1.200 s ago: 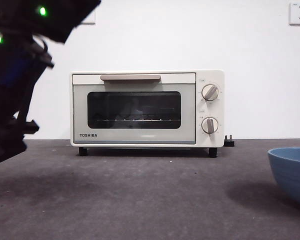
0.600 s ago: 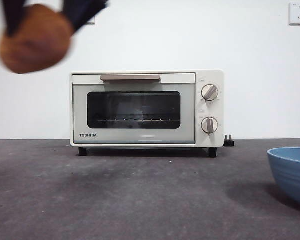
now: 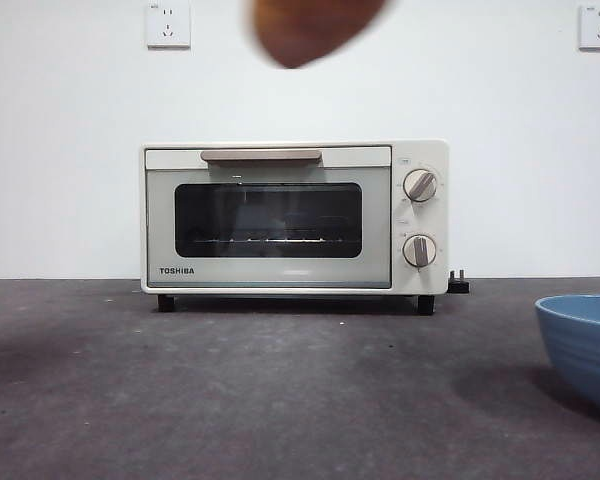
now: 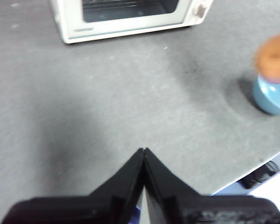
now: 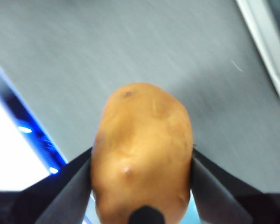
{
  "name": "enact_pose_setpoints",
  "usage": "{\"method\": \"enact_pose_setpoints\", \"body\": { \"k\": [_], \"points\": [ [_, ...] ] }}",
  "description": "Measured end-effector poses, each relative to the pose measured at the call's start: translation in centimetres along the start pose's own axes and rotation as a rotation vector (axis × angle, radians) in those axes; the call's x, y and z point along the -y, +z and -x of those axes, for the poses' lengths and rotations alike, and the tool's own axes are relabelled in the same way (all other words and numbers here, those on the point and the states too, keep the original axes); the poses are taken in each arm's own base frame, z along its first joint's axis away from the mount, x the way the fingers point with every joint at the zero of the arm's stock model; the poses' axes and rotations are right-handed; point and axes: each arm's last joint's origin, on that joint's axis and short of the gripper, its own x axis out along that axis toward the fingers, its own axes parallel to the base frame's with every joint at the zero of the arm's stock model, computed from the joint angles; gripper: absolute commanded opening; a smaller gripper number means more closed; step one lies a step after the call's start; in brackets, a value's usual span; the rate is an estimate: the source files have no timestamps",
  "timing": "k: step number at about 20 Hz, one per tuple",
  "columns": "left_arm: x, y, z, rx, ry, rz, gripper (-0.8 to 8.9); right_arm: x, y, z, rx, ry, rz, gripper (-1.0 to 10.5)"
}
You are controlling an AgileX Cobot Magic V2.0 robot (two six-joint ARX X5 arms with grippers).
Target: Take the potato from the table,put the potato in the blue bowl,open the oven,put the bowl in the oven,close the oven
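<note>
One end effector carries the load: the right end effector has its two black jaws pressed against either side of the potato, which fills the middle of the right wrist view and hangs clear of the tabletop. The left end effector waits with its jaws pressed together on nothing, above bare tabletop.

Nearest in the front view, the blue bowl sits on the tabletop at the right edge, empty as far as can be seen. Above and farther in, the potato shows only as a blurred brown shape at the top edge, roughly over the oven's middle. Half a second ago it hung at the upper left, and a second ago a dark arm filled that corner; so the pickup is done and the potato is travelling rightward toward the bowl. From the left wrist view the potato appears just over the bowl, though the blur makes that uncertain.

Farthest back, the oven stands against the wall, door shut. Judging from this, the drop into the bowl comes next.
</note>
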Motion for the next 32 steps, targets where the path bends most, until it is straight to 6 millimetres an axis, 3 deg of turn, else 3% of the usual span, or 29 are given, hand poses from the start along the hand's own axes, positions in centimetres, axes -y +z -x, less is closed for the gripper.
{"method": "enact_pose_setpoints", "body": {
  "k": [4, 9, 12, 15, 18, 28, 32],
  "points": [
    [-0.7, 1.3, -2.3, -0.085, -0.083, 0.018, -0.05, 0.8, -7.4, 0.1, -0.034, -0.051, -0.119, -0.1],
    [-1.4, 3.0, -5.1, -0.103, -0.228, 0.027, -0.05, 2.2, -16.7, 0.9, 0.147, -0.094, -0.435, -0.1],
    [-1.6, 3.8, -5.7, -0.054, -0.231, -0.003, -0.05, 2.2, -19.9, 0.4, 0.249, -0.104, -0.559, -0.1],
    [-2.0, 4.5, -6.7, -0.044, -0.231, -0.009, -0.05, 1.7, -20.5, -2.6, 0.188, -0.044, -0.596, -0.1],
    [-2.4, 4.7, -7.7, -0.077, -0.233, 0.006, -0.05, 1.7, -19.8, -5.3, 0.152, -0.063, -0.65, -0.1],
    [-2.4, 4.6, -8.0, -0.09, -0.238, -0.036, -0.05, 5.6, -17.4, -11.2, -0.015, -0.069, -0.862, -0.1],
    [-2.4, 4.6, -8.0, -0.09, -0.238, -0.048, -0.05, 6.0, -17.0, -12.7, -0.06, -0.052, -0.848, -0.1]
  ]
}}
